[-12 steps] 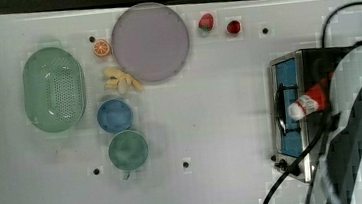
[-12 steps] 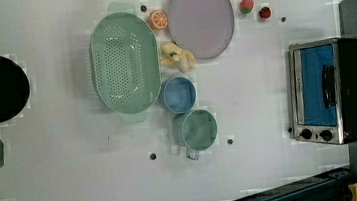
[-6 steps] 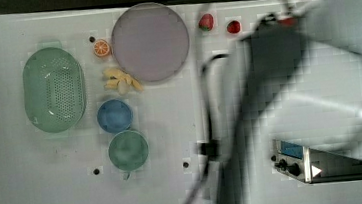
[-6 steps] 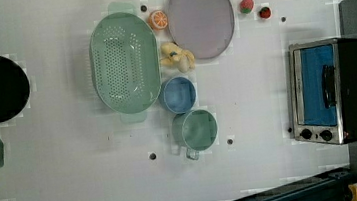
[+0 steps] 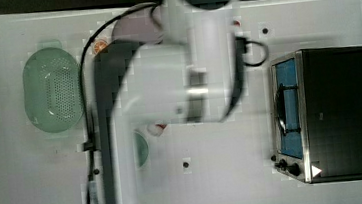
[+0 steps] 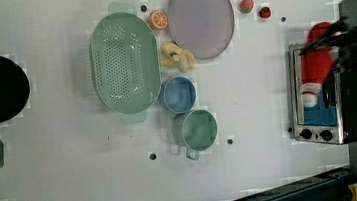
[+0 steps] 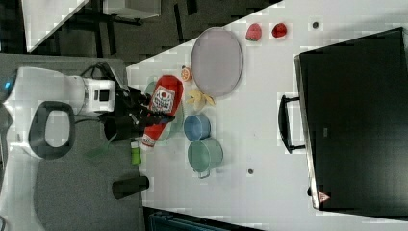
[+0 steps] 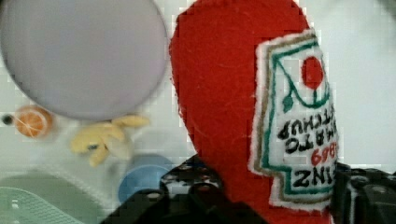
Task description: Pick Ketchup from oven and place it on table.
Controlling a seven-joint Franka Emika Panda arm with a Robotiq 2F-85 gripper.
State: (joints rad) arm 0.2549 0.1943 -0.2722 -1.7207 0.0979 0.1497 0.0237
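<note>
The black gripper [image 7: 144, 114] was clamped, part-open, around the ketchup [image 7: 162, 109], a soft, felt-textured red bottle with a stitched white label. The bottle hung above the smooth white table [image 7: 269, 159], near the grey plate, well apart from the boxy, glass-fronted oven [image 5: 327, 113].

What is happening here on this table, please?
A white robot arm is holding the ketchup, a soft red bottle with a white label. Its gripper has the black fingers closed on the bottle's lower part, near the white cap. In the right view the bottle hangs in the air, away from the oven, near the blue bowl and the grey plate. It is not yet set down on the table.
</note>
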